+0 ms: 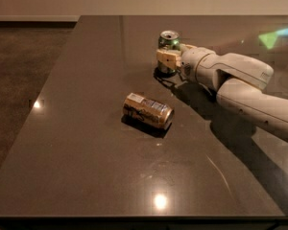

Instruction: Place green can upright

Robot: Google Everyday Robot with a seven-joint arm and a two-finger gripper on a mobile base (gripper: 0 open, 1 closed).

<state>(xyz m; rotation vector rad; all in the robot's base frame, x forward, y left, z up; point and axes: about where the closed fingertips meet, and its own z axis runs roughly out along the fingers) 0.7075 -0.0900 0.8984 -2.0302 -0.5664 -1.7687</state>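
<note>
The green can (pixel 169 40) stands upright at the far middle of the dark table (pixel 86 143), silver top with pull tab facing up. My gripper (pixel 171 56) reaches in from the right and is opening at the can's lower half. One tan finger pad (pixel 165 59) lies across the can's front; the other finger is behind it. The can's base is at or just above the table surface; I cannot tell whether it touches. The white arm (pixel 240 87) stretches off to the right.
A gold-brown can (pixel 148 110) lies on its side in the middle of the table, in front and to the left of the gripper. The table's left edge (pixel 48 85) drops to a carpeted floor. Light glints show on the tabletop.
</note>
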